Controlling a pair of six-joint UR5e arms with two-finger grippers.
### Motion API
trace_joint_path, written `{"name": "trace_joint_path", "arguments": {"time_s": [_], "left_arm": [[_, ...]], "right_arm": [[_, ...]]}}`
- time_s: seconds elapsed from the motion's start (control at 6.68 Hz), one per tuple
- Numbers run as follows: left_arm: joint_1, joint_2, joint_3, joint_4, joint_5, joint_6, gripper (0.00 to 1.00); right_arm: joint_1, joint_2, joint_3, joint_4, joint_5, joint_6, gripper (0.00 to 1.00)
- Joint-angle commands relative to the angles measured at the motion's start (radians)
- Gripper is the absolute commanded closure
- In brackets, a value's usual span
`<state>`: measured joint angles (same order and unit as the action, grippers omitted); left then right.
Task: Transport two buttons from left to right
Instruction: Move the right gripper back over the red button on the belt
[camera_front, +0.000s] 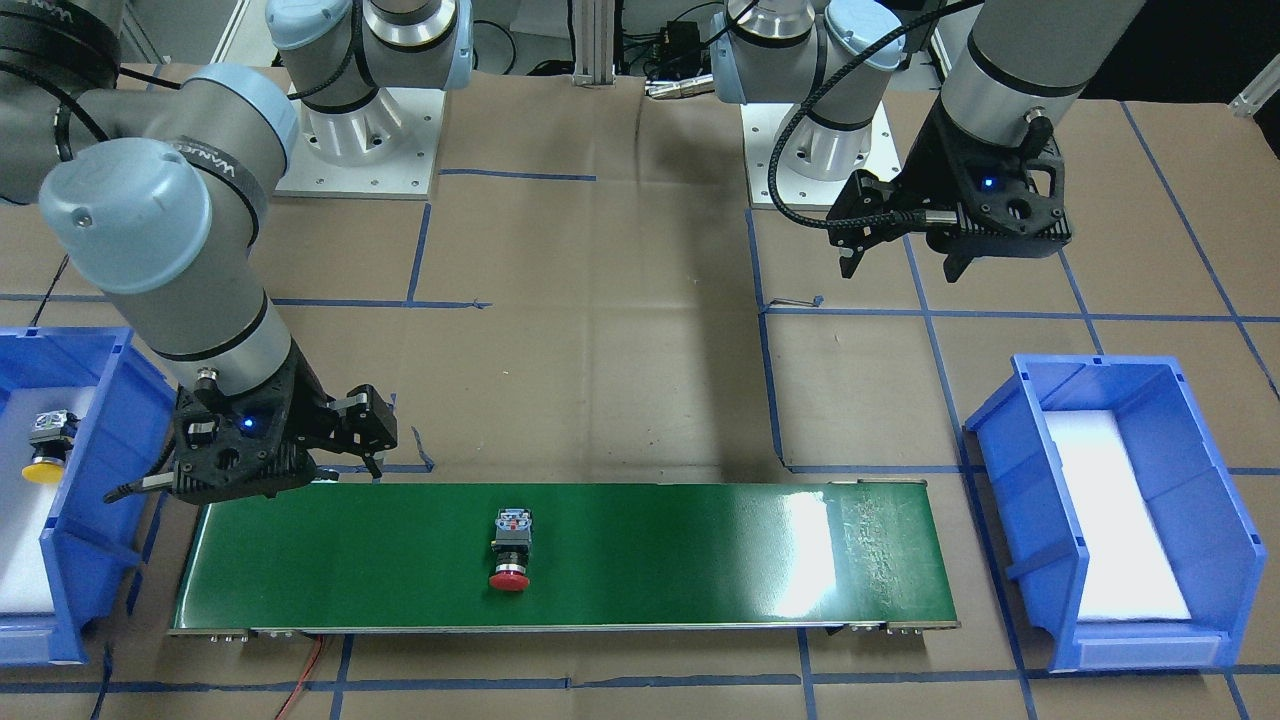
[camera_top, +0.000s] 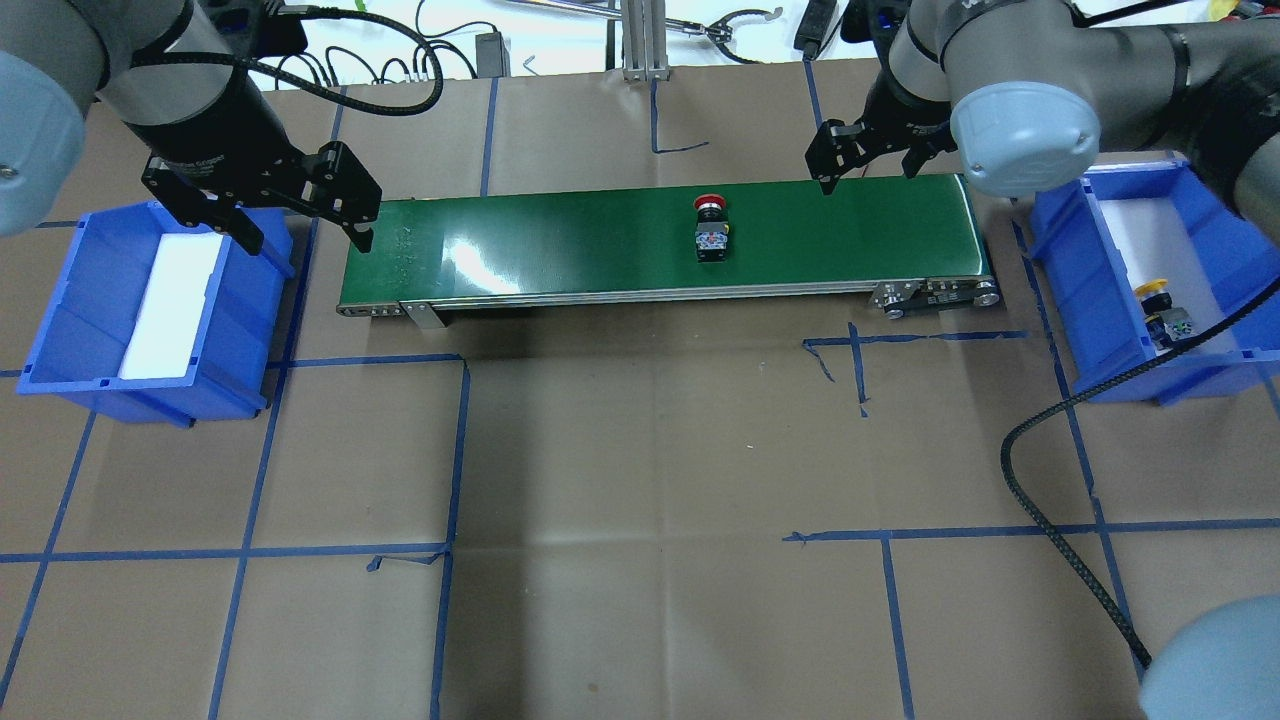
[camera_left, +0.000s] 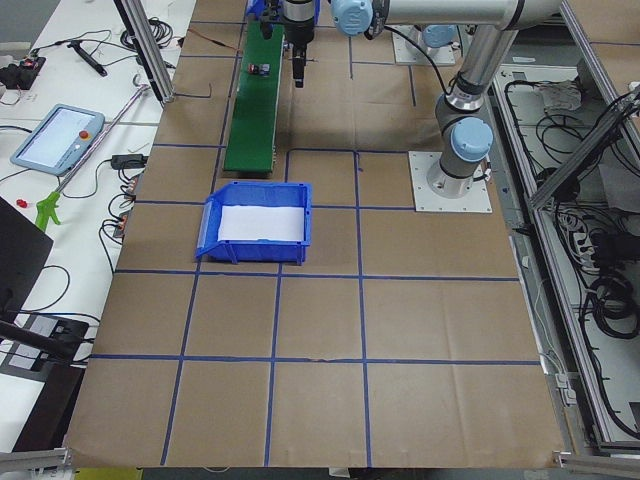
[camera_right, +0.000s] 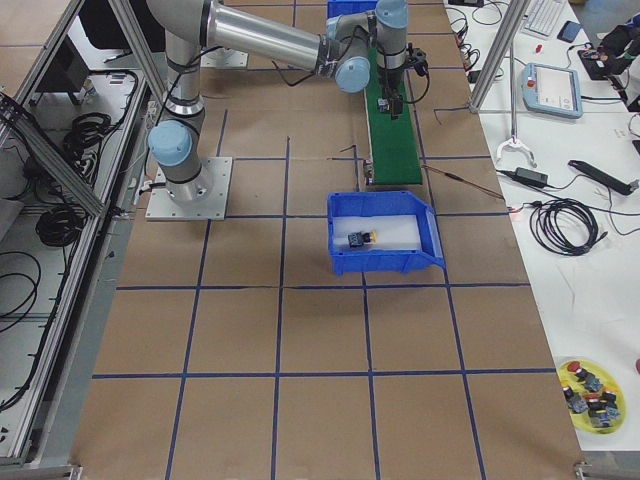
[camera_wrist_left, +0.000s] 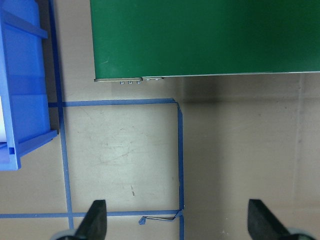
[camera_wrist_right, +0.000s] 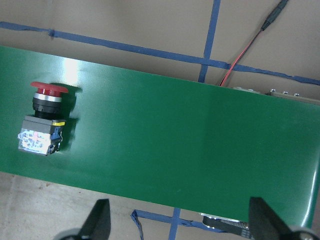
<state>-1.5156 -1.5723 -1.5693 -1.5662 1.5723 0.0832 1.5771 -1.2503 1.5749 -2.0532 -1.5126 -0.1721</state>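
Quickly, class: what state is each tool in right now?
Left tool: open, holding nothing.
Right tool: open, holding nothing.

place: robotics lab | evidence: arms were bolted to base plates; table was papered brown with blue tape grid; green conveyor belt; teach pendant; cable bundles; aluminium frame posts

Long green conveyor belt up at 12 o'clock on the brown-papered tabletop, blue tape grid all over. Blue bin with white padding off its 9 o'clock end, second blue bin at 3 o'clock. Thin red wire trailing from the belt's edge.
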Motion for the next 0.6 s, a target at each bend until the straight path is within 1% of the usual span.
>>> {"name": "trace_joint_path", "arguments": {"time_s": [0.0,0.3,0.45], "left_arm": [[0.0,0.0,0.0,0.0,0.0,0.001,0.0],[0.0,0.0,0.0,0.0,0.0,0.001,0.0],[0.0,0.0,0.0,0.002,0.0,0.001,0.0]], "right_arm": [[0.05,0.064,-0.019,-0.06,-0.001,0.095,0.04],[0.069,0.109,-0.024,-0.062,0.0,0.225,0.04],[0.07,0.126,-0.036,-0.062,-0.001,0.238,0.04]]}}
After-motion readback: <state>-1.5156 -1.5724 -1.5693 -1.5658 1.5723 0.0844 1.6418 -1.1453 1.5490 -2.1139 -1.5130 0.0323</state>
